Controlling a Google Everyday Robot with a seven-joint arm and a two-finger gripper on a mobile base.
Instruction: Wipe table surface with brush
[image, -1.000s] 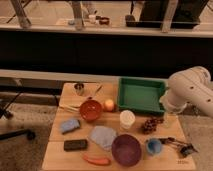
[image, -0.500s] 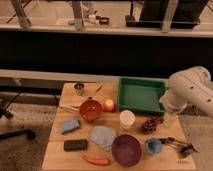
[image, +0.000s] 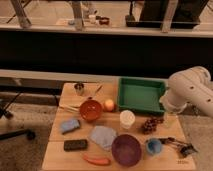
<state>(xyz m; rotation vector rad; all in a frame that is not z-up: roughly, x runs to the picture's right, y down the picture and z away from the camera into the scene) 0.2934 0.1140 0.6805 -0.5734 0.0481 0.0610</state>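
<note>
The table surface (image: 165, 161) is a light tan wooden top filling the lower middle of the camera view. The brush (image: 178, 145) is slim and dark and lies on the table near its right front corner, just right of the blue cup (image: 154, 146). My white arm (image: 191, 90) reaches in from the right over the table's right edge. My gripper (image: 170, 118) hangs below it, beside the green tray and above and behind the brush, apart from it.
A green tray (image: 140, 81) stands at the back right. Also on the table are an orange bowl (image: 91, 110), white cup (image: 127, 119), grapes (image: 150, 125), purple bowl (image: 126, 149), carrot (image: 97, 160), black block (image: 75, 145), blue sponge (image: 70, 125), grey cloth (image: 103, 135) and metal cup (image: 79, 88).
</note>
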